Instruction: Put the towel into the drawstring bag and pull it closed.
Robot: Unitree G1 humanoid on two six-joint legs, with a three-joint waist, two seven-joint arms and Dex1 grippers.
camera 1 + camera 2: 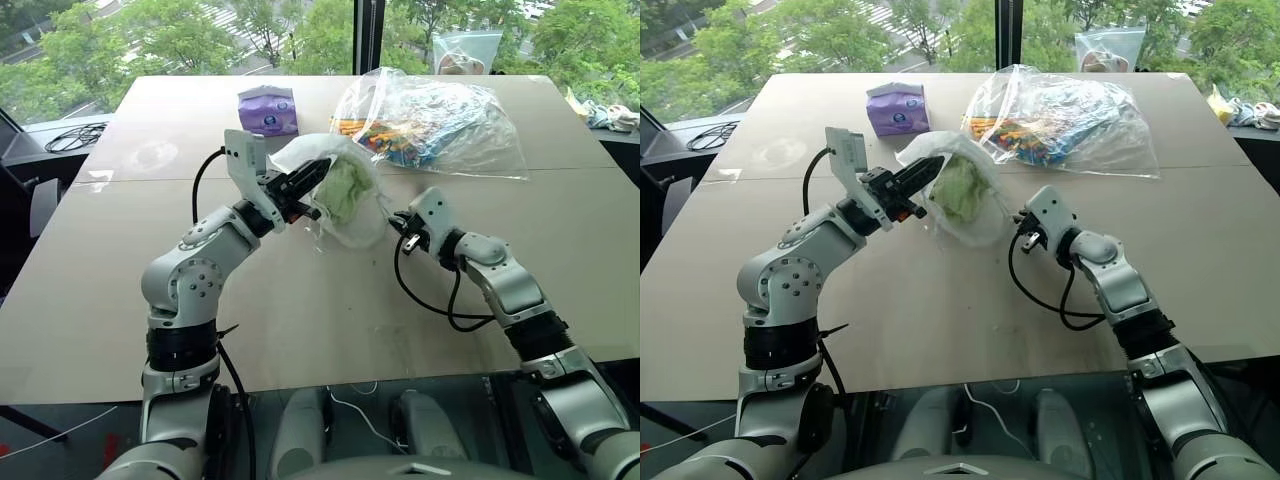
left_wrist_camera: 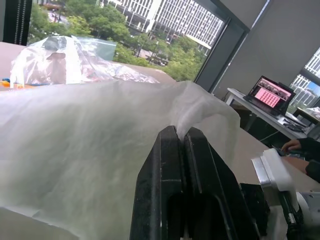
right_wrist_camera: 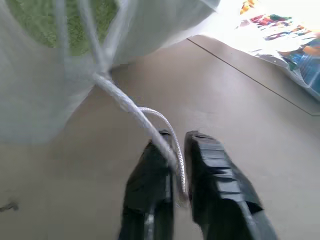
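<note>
left gripper [image 1: 312, 187] raised, fingers pinched together, right gripper [image 1: 399, 226] lower, fingers closed

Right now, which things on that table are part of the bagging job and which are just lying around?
Part of the job:
- drawstring bag, pinched by left gripper
- towel, inside the bag
- cord, between the right gripper fingers

Lying about:
- purple tissue pack
- clear plastic bag of colourful items

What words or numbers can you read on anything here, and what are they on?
None can be read.
Purple tissue pack: it has a print, too small to read.
Clear plastic bag of colourful items: any print is too blurred.
Laptop screen in the left wrist view: pink panel, text too small.
</note>
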